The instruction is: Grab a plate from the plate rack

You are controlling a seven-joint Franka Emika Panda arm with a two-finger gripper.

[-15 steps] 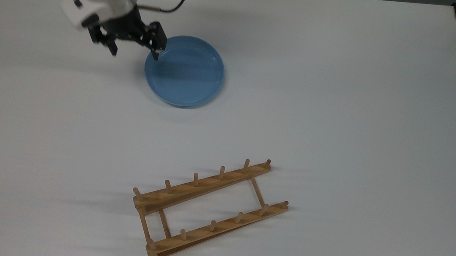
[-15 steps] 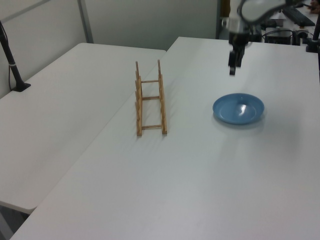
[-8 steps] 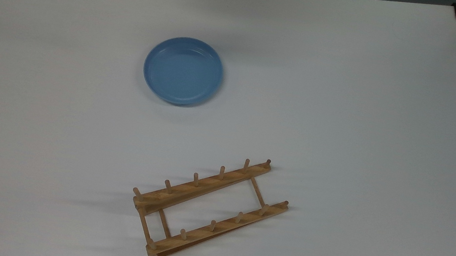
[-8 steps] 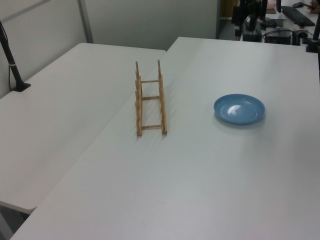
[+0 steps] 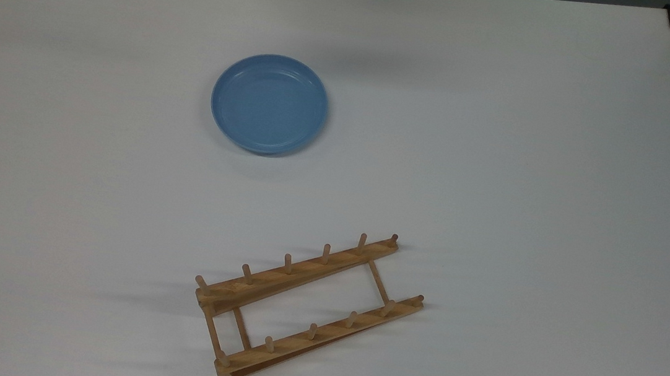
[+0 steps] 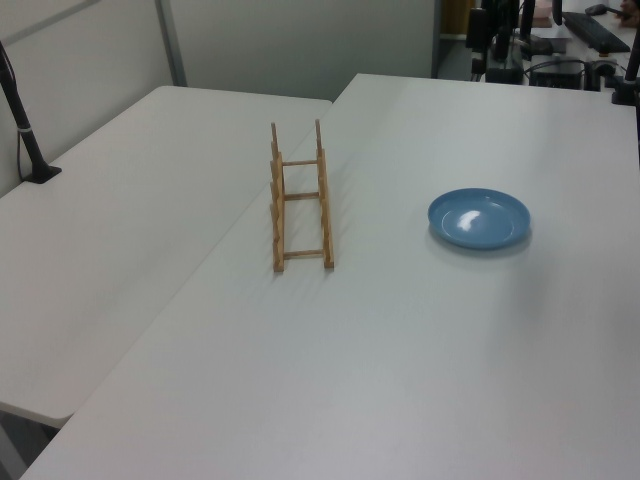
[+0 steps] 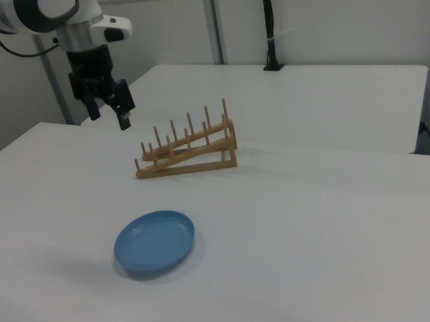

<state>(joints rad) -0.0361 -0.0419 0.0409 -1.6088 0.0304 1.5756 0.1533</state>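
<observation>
Gripper (image 7: pixel 110 107) gone up and off from over the plate (image 5: pixel 270 104); now upper left of right view, fingers spread, empty. Plate flat on table (image 5: pixel 499 168), upper centre of top view, well apart from plate rack (image 5: pixel 307 306). Looks light, stiff, glossy-slippery; grab raised rim.

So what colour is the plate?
Plain light blue plate, clearest in the top view.

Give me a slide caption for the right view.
Blue plate flat on the table, empty wooden rack behind, open hand raised.
</observation>
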